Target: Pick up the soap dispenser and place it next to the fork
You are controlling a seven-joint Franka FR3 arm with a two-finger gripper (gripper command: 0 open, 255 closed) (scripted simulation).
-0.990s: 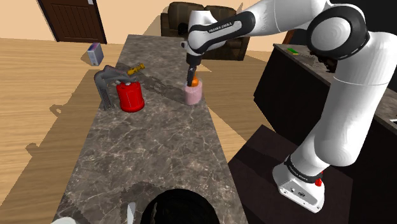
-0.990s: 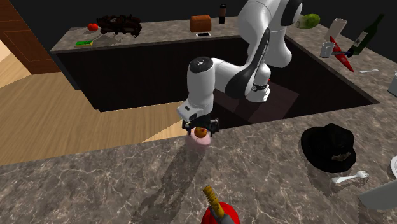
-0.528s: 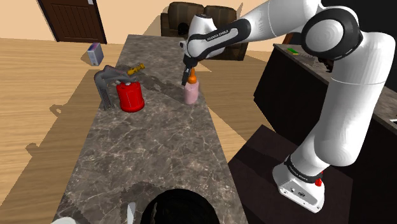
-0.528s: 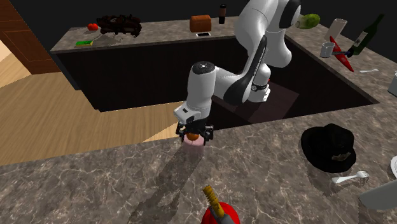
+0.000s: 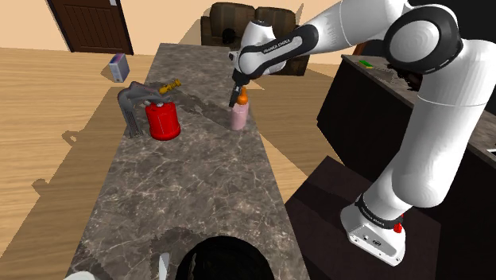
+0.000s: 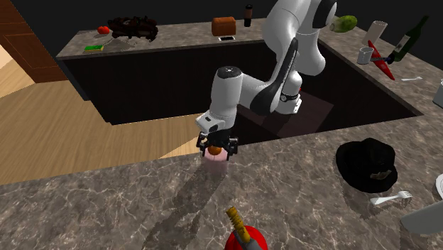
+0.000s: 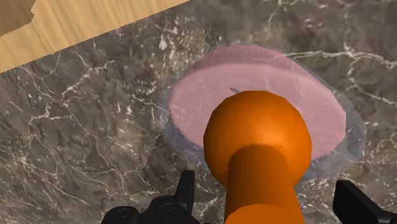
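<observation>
while the gripper (image 5: 238, 99) hangs right over the soap dispenser (image 5: 238, 118), i read the claw as wide: in the wrist view its two black fingers (image 7: 186, 189) stand apart on either side of the orange pump (image 7: 257, 143), and neither touches it. the dispenser has a pink body and stands upright on the dark marbled counter (image 5: 191, 175), close to the edge at the shoulder view's right. a red canister (image 5: 163, 121) sits well apart toward that view's left. in the second exterior view a black hat (image 6: 365, 165) lies on the counter, far to the right of the dispenser.
</observation>
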